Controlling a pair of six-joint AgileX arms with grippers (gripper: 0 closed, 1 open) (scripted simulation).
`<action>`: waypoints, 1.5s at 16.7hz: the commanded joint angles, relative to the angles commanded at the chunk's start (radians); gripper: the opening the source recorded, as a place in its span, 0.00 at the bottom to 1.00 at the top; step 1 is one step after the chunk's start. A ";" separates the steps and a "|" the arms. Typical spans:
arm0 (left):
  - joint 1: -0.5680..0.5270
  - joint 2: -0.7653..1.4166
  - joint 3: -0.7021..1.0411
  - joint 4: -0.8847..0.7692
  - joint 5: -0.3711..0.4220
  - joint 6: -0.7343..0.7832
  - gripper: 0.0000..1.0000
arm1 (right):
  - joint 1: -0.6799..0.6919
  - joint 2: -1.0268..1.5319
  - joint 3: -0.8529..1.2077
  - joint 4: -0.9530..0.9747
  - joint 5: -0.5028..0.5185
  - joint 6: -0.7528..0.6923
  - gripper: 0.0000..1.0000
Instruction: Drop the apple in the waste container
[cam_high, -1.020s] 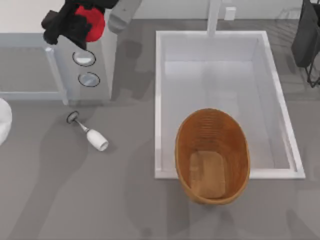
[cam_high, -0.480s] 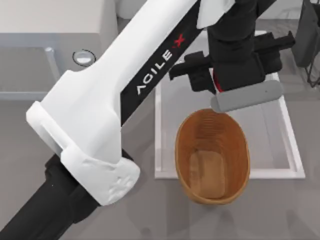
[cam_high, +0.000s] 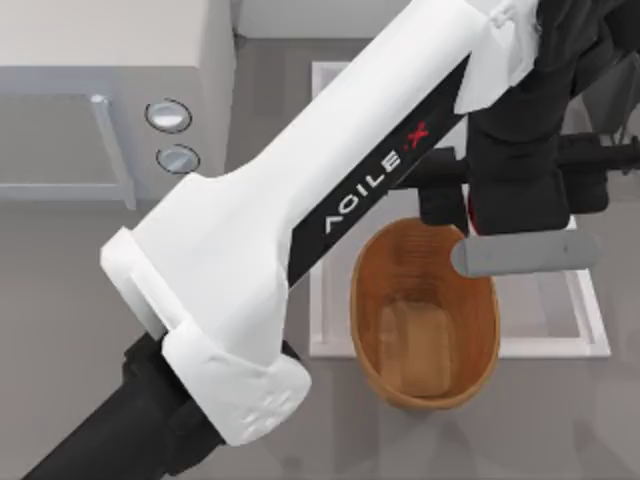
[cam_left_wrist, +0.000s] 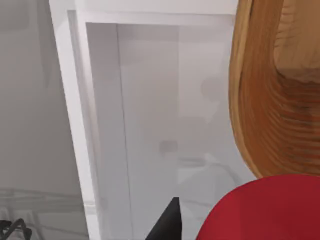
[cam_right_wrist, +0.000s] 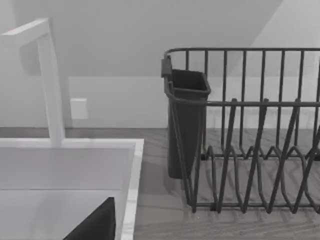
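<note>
The left gripper (cam_high: 468, 212), fingers clamped on the apple (cam_left_wrist: 265, 210), hangs over the far rim of the waste container (cam_high: 425, 320); carrying is nearly done, so next it should open directly above the basket.

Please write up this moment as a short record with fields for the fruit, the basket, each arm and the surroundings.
apple: red, held in the left gripper, close to the basket's rim
basket: orange-brown wicker, lying partly in the white sink, nothing visible in it
left gripper: reaching across the table, above the basket's far end
right arm: off to the right, its camera facing the dark dish rack
step left: release the apple
</note>
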 joint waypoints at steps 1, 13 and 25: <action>-0.009 0.139 0.303 0.110 0.018 0.001 0.00 | 0.000 0.000 0.000 0.000 0.000 0.000 1.00; 0.049 -0.030 -0.186 0.272 -0.007 -0.056 0.00 | 0.000 0.000 0.000 0.000 0.000 0.000 1.00; 0.011 -0.213 -0.683 0.467 -0.003 0.009 0.00 | 0.000 0.000 0.000 0.000 0.000 0.000 1.00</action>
